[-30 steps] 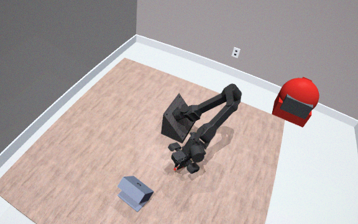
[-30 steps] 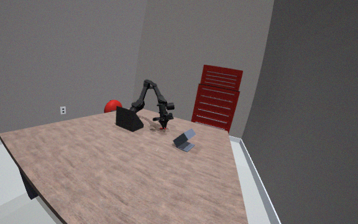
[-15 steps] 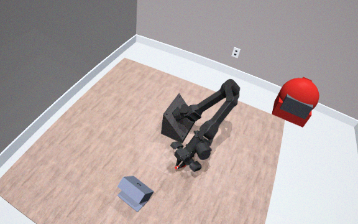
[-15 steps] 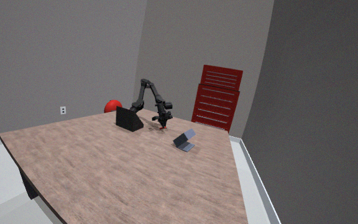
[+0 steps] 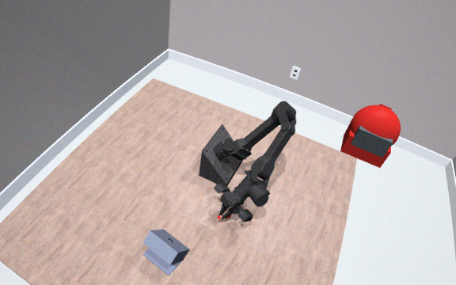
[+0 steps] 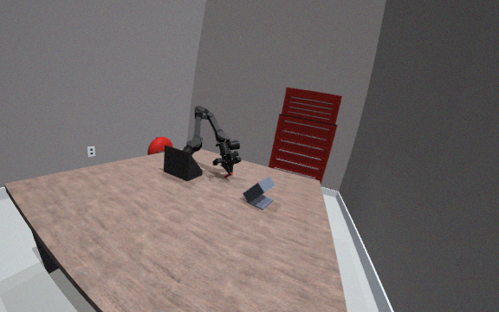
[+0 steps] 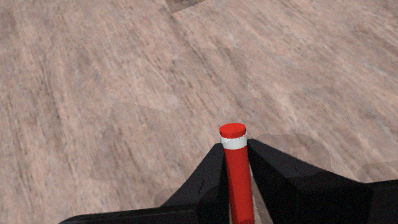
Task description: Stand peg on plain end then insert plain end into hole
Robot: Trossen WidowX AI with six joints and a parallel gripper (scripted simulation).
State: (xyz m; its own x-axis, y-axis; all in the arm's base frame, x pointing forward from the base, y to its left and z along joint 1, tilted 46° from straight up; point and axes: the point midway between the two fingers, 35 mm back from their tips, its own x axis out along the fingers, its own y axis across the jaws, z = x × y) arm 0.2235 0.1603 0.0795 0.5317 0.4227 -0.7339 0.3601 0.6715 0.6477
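My gripper [image 5: 222, 216] [image 6: 230, 174] [image 7: 234, 148] is shut on the red peg [image 5: 219, 217] [image 6: 228, 176] [image 7: 239, 180], close to its white band. The banded end sticks out just past the fingertips, and the plain end runs back between the fingers in the wrist view. The peg looks strongly tilted and low over the table; whether its plain end touches the table I cannot tell. The blue-grey sloped panel [image 5: 160, 247] [image 6: 254, 192] stands apart from the gripper, with its hole [image 5: 170, 240] showing in the upper face in the top view. The hole looks empty.
The wooden table [image 5: 105, 178] [image 6: 145, 234] lies under everything. A black wedge-shaped stand [image 5: 212, 166] [image 6: 181, 165] is close beside the arm. A red round-topped object [image 5: 376, 123] [image 6: 160, 146] and a red cabinet [image 6: 305, 134] are beyond the table.
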